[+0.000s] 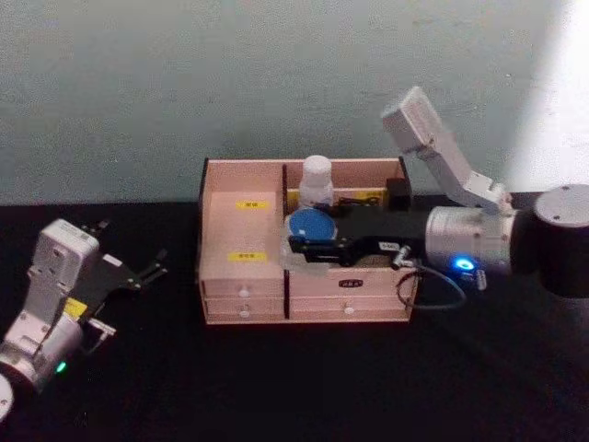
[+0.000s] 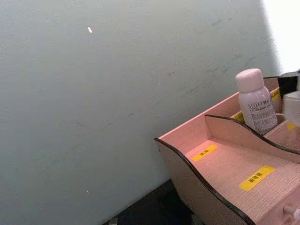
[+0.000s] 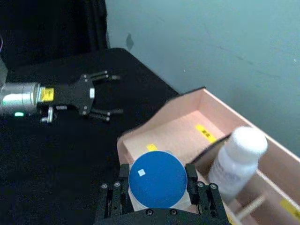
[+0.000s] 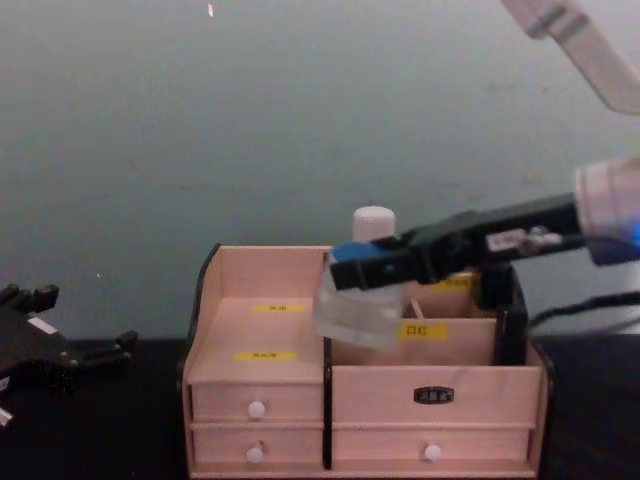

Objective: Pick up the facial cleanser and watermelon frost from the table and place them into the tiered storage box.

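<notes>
Pale pinkish wood makes up the tiered storage box (image 1: 244, 168), which stands on the black surface (image 1: 276, 387) against a grey-green wall, its stepped compartments marked with yellow labels and its small drawers facing the robot.

A white bottle (image 1: 316, 180) stands upright in a rear compartment just right of the central divider.

The right tool (image 1: 302, 230) reaches in from the right over the box, its fingers closed on a blue-lidded jar (image 1: 314, 224). In the right wrist view the jar (image 3: 158, 180) sits between the two black fingers (image 3: 123, 176), lid towards the camera, with the bottle (image 3: 236, 157) just beyond it. In the chest view the jar (image 4: 358, 310) hangs tilted at the divider, over the front of the right-hand section and in front of the bottle (image 4: 373, 222). Whether its base touches the wood I cannot tell.

The left tool (image 1: 129, 247) lies low over the surface, well to the left of the box, fingers spread apart and gripping nothing. The right wrist view shows it (image 3: 112, 93) apart from the box's near corner.
</notes>
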Controlling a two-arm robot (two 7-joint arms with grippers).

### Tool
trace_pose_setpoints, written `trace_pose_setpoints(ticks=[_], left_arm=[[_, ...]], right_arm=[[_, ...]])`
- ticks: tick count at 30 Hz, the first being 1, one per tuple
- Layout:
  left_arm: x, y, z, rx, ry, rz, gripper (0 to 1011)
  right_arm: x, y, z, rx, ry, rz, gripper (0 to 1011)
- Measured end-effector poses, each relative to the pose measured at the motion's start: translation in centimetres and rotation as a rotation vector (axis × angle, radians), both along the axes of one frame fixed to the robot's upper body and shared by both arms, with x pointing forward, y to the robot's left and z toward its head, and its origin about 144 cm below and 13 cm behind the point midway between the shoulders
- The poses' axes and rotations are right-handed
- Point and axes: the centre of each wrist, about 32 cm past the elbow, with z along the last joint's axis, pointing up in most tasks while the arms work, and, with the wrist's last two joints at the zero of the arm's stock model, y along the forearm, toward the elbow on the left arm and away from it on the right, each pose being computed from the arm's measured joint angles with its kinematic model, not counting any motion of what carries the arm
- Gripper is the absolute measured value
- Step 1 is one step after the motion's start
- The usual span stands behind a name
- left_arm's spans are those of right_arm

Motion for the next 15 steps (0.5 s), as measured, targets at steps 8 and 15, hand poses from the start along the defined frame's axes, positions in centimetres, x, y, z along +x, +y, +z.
trace_pose_setpoints(ticks=[8,15], left_arm=[[0.0,0.0,0.0,0.000,0.000,0.000,1001],[0.0,0.0,0.0,0.000,0.000,0.000,1001]], right_arm=[[2.0,2.3,0.7,0.016,0.002,0.021,715],[3.4,4.0,0.8,0.002,0.006,0.032,715]])
